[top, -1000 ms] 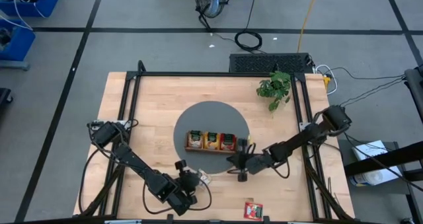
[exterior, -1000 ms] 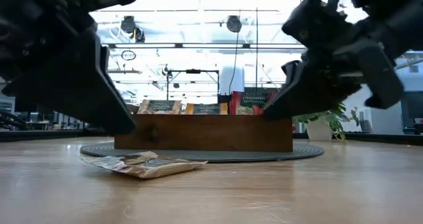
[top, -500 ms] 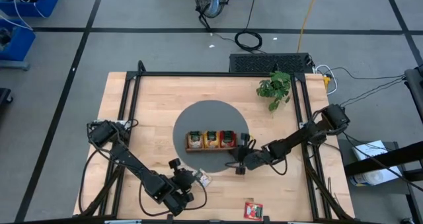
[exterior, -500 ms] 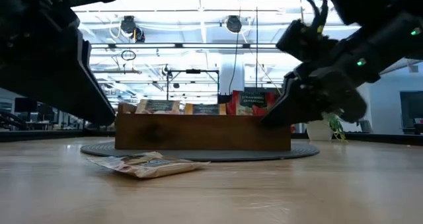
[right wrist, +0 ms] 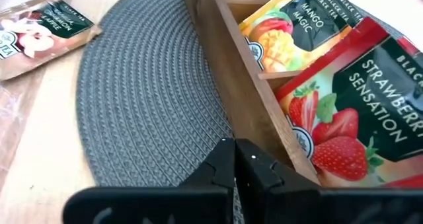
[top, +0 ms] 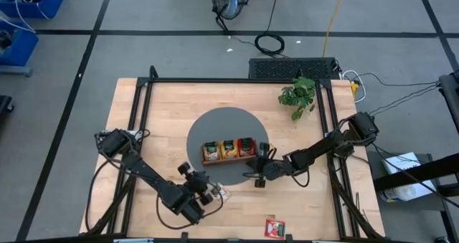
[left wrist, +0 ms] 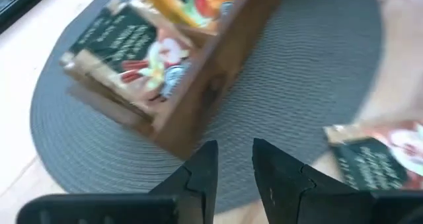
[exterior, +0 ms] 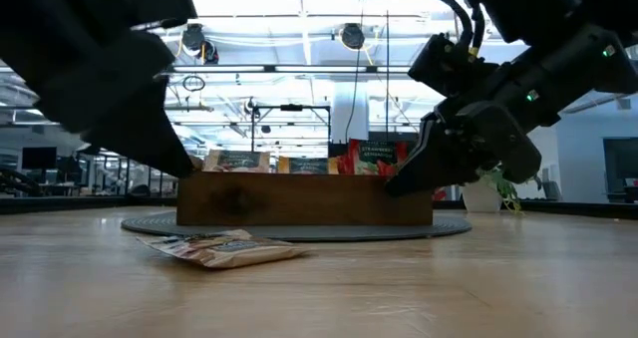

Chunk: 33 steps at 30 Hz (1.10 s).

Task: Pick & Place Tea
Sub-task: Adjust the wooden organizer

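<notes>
- At the left gripper point(left wrist: 232, 168): two dark fingers a little apart, nothing between them. Swung away from the table's front edge over the last second and now aimed over the grey round woven mat point(top: 229, 125) toward the near corner of the tray. Not over the loose packet, so no grasp of it under way.
- Just beside it, on bare wood at the mat's front edge: one beige-brown flat tea packet point(top: 220, 194), lying flat, untouched, in the same spot as a second ago. Still to be picked.
- On the mat: the brown wooden three-compartment tray point(exterior: 299, 200), turned slightly from its square position of a second ago and nudged a little away from the front edge. Inside, standing on edge: beige-brown packets point(top: 211, 150) in the left compartment, orange-yellow mango packets point(right wrist: 297, 22) in the middle, red strawberry packets point(right wrist: 357, 112) in the right.
- At the right gripper point(right wrist: 234, 159): fingers pressed together, empty, low against the tray's front wall near the right-hand corner. Moved in toward the tray since a second ago; judged the likely cause of the tray's turn, though actual contact cannot be confirmed.
- Farther right, near the table's front edge, well apart from both arms: one red flat tea packet point(top: 275, 229), unmoved.
- Meaning for the task: two packets still outside, no new packet placed in this last second; only the tray's pose altered, so any drop into a compartment now to be aimed at the turned tray.
</notes>
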### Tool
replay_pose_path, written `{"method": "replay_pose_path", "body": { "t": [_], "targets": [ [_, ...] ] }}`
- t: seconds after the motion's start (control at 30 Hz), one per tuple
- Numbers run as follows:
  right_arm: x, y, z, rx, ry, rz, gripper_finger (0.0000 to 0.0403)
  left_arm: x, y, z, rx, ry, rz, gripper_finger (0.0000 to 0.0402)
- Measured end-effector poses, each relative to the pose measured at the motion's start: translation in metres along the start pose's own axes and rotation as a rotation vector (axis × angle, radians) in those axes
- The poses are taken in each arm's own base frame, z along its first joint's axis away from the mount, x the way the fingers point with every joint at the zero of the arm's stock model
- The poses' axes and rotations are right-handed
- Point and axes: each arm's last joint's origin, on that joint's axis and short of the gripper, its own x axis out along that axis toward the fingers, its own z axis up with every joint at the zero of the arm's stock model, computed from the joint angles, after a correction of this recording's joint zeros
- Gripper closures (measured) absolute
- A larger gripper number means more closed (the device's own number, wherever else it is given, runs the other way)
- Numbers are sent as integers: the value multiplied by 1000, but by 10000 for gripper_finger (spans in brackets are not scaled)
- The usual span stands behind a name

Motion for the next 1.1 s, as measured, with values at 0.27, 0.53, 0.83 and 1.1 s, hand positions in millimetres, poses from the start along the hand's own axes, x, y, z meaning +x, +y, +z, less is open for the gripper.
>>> {"method": "replay_pose_path", "body": {
  "t": [0.27, 0.53, 0.83, 1.1],
  "targets": [
    [-1, 1, 0, -3, 1, 4, 403, 12, 9, -3, -40, 16, 49, 300],
    [-1, 1, 0, -4, 2, 6, 403, 24, 21, -15, -111, 21, 105, 300],
    [-2, 5, 0, -4, 5, 62, 403, 27, 22, -11, -109, -64, 127, 300],
    [-8, 16, 2, -50, -43, 101, 403, 8, 20, -16, -83, -73, 76, 300]
  ]
}}
